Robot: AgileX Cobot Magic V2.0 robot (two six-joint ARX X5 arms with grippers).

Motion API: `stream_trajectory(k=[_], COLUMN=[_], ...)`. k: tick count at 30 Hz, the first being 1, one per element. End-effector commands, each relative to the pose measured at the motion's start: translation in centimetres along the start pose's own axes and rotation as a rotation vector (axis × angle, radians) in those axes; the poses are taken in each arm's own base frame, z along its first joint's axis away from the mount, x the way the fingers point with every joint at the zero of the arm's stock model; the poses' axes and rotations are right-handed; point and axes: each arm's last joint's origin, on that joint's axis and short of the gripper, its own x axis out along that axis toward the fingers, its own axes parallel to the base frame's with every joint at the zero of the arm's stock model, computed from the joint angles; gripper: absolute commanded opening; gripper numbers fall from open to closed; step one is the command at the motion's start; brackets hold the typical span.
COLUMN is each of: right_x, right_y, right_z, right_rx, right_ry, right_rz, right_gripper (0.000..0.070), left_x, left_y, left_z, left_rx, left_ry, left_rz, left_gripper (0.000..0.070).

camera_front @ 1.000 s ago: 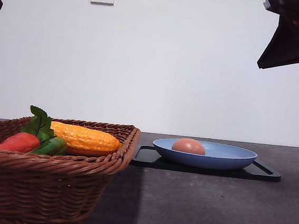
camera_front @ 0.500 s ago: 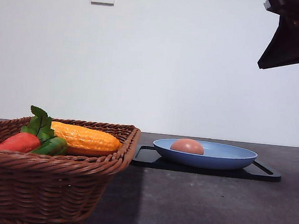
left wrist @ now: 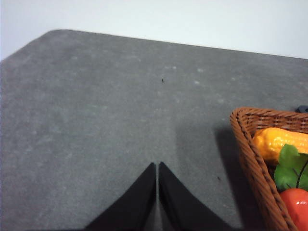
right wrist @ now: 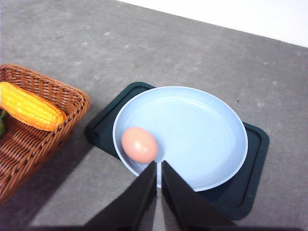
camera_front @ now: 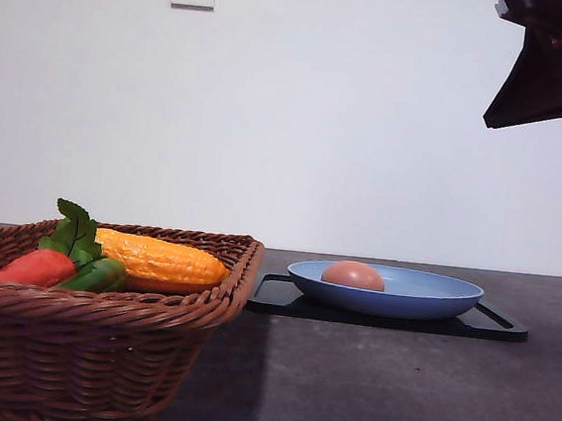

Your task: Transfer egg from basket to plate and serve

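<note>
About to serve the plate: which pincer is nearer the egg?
Right. The right pincer, shut, hangs above the plate with the egg just beyond its tips. The left pincer, shut, is over bare table outside the basket.

Bright, even light, sharp frames; soft shadow beside the basket

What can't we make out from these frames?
- Basket floor: front view, hidden by its near wall; both wrist views cut the basket at the frame edge.
- Carrot: left wrist view, cut off at the corner.
- Tray centre: covered by the plate.
- Underside of the egg: whether it's settled cannot be told.
</note>
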Motion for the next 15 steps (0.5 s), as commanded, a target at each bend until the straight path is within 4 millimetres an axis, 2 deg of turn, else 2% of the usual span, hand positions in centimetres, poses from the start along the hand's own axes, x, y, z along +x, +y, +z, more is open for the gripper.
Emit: stream_trajectory(k=[1, 8, 15], right_x=[0.0, 0.0, 0.0], right_y=[0.2, 0.2, 0.2], right_z=[0.4, 0.4, 0.4], right_rx=[0.008, 0.008, 0.008], right_ry=[-0.017, -0.017, -0.018], right_rz=[0.007, 0.007, 0.007], right_gripper=[0.0, 0.0, 0.0], left_x=[0.1, 0.5, 0.6], left_y=[0.0, 0.2, 0.0], left_z=[-0.2, -1.3, -1.3], left_rx=[-0.015, -0.021, -0.024], left_ry=[-0.006, 0.023, 0.022], left_rz=[0.002, 0.004, -0.014], left_gripper=[0.0, 0.0, 0.0])
